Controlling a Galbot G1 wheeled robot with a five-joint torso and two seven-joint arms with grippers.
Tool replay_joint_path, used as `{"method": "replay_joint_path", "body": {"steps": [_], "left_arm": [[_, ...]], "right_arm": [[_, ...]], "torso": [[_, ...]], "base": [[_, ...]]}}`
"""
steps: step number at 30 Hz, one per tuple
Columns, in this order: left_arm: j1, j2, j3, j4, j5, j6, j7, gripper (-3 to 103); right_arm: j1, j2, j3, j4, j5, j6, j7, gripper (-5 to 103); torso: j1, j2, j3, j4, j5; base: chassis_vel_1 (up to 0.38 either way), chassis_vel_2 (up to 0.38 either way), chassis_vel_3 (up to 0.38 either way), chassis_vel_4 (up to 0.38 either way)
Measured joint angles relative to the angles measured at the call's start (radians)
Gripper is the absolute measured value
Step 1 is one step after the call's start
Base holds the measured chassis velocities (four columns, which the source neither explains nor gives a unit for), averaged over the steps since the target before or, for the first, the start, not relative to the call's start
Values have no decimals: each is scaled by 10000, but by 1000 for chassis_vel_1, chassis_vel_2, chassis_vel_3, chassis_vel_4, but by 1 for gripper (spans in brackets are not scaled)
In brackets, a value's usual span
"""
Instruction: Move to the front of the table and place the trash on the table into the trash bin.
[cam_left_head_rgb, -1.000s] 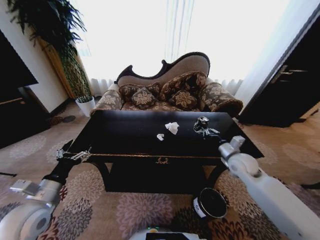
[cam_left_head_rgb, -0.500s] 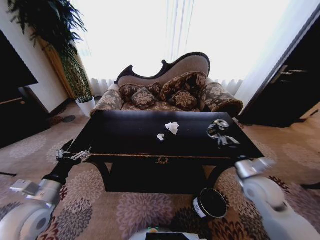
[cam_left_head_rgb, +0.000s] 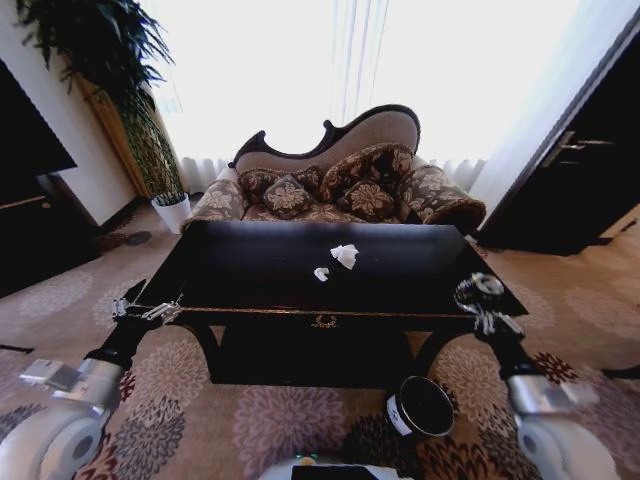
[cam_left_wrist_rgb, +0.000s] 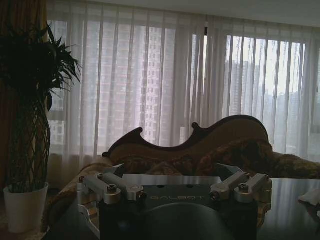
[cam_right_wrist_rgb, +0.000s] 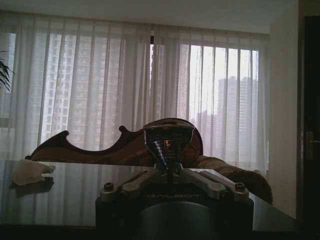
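The glossy black table (cam_left_head_rgb: 250, 270) stands right in front of me. A crumpled white tissue (cam_left_head_rgb: 345, 255) and a tiny white bit (cam_left_head_rgb: 320, 273) lie near its middle. My right gripper (cam_left_head_rgb: 483, 304) hangs just off the table's right front corner, shut on a dark shiny squeezed can (cam_left_head_rgb: 479, 288). The right wrist view shows the can (cam_right_wrist_rgb: 168, 141) pinched upright in the gripper (cam_right_wrist_rgb: 168, 169), with the tissue (cam_right_wrist_rgb: 30, 172) farther off on the tabletop. The black trash bin (cam_left_head_rgb: 420, 405) stands on the carpet below and left of that gripper. My left gripper (cam_left_head_rgb: 148, 311) is open by the table's left front corner, its fingers (cam_left_wrist_rgb: 107, 186) spread wide.
An ornate sofa (cam_left_head_rgb: 340, 180) sits behind the table under bright curtained windows. A tall potted plant (cam_left_head_rgb: 150, 130) and dark cabinet (cam_left_head_rgb: 30, 200) are at the left, and a dark door (cam_left_head_rgb: 590, 160) at the right. Patterned carpet (cam_left_head_rgb: 270, 420) lies between me and the table.
My right arm has swung right and back toward me, carrying the can from over the table's right part to beyond its right front corner. The left arm has not moved.
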Motion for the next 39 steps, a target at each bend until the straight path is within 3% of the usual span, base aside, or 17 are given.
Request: {"method": "replay_joint_path", "body": {"steps": [2, 5, 16, 27, 39], "left_arm": [[0, 0, 0, 0, 0, 0, 0, 100], [0, 0, 0, 0, 0, 1, 0, 100], [0, 0, 0, 0, 0, 0, 0, 100], [0, 0, 0, 0, 0, 0, 0, 100], [0, -1, 0, 0, 0, 0, 1, 100]], "right_arm": [[-70, 98, 14, -76, -101, 136, -5, 0], [-190, 515, -73, -682, -938, 930, -77, 0], [-7, 1088, -978, -2192, -1736, 1873, -48, 0], [872, 1102, -1891, -4544, -2679, 2330, -31, 0], [2802, 604, -3039, -9289, -3945, 3217, 9, 0]], "torso": [[0, 0, 0, 0, 0], [0, 0, 0, 0, -1], [0, 1, 0, 1, -1], [1, 0, 1, 0, 1], [1, 0, 1, 0, 0]], "base": [[0, 0, 0, 0], [0, 0, 0, 0], [0, 0, 0, 0], [0, 0, 0, 0], [0, 0, 0, 0]]}}
